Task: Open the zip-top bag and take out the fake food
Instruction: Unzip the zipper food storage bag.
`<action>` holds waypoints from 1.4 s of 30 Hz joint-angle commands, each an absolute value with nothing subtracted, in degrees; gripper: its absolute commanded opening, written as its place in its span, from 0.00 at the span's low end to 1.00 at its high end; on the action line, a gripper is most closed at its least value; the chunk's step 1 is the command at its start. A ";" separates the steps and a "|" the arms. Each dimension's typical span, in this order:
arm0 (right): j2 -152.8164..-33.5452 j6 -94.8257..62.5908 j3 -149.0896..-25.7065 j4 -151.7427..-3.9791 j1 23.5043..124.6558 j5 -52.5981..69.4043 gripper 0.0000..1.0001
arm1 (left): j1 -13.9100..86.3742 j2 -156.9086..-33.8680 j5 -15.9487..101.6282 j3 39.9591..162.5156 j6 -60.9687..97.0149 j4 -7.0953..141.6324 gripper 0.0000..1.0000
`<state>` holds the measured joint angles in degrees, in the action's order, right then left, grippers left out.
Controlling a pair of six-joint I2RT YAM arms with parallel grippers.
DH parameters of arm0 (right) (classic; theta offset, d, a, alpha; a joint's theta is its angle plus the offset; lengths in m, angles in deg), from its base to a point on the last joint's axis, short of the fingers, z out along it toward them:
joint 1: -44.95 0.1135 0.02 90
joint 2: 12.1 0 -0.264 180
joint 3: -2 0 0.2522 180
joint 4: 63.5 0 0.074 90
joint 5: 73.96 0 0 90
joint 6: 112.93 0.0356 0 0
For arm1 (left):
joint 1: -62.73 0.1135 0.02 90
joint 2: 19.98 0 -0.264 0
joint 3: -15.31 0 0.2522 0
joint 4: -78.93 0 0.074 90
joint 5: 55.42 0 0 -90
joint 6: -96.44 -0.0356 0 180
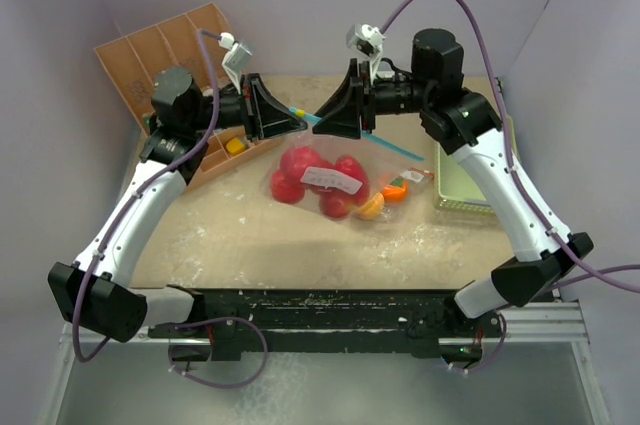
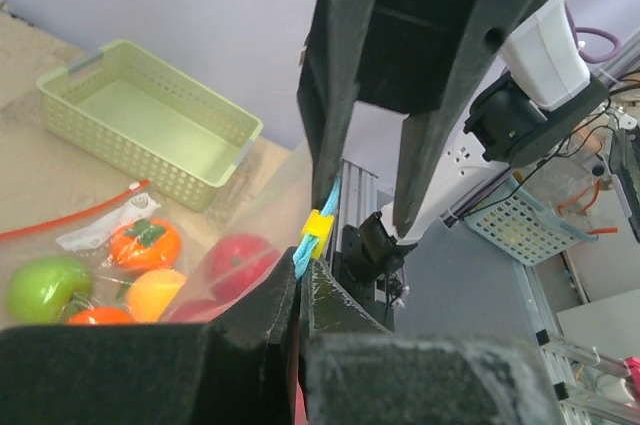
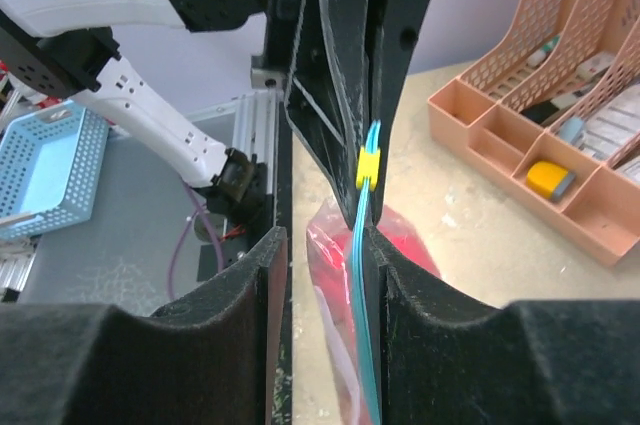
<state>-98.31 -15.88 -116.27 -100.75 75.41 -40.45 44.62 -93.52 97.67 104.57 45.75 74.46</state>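
Top external view: the zip-top bag [image 1: 335, 185] with the fake food [image 1: 300, 161] hangs above the tabletop [image 1: 250, 245], its blue zip strip [image 1: 400, 148] clamped by the left hand [image 1: 299, 119] and flanked by the parted right hand [image 1: 323, 121]; the soft, slippery film is judged best gripped at that strip.

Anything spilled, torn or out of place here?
Nothing stands out. The toy fruits appear all inside two zip-top bags, the zip strip of one lifted by the left gripper; none lie loose on the table.
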 commanded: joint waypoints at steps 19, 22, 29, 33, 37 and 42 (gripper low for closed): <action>-103.07 -8.94 -121.33 -92.29 77.22 -38.02 0.24 | 44.89 -94.15 96.38 107.58 42.16 71.12 0.00; -103.14 -8.85 -121.04 -92.21 77.28 -38.45 0.14 | 44.90 -94.25 96.34 107.13 41.98 70.97 0.00; -103.43 -8.78 -120.63 -92.52 77.23 -38.86 0.00 | 44.90 -94.09 95.58 107.08 41.89 71.34 0.00; -102.69 -10.13 -119.81 -93.56 77.17 -38.30 0.00 | 45.09 -93.26 92.70 106.60 42.24 72.46 0.00; -102.41 -11.91 -119.55 -96.34 76.72 -37.69 0.00 | 46.63 -91.99 90.09 104.83 46.12 78.22 0.00; -101.50 -12.77 -118.31 -97.27 75.71 -37.35 0.00 | 49.71 -91.86 89.64 105.55 49.25 80.35 0.00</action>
<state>-104.19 -11.49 -119.40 -94.48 76.55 -36.12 46.13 -94.33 93.78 104.25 45.49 71.67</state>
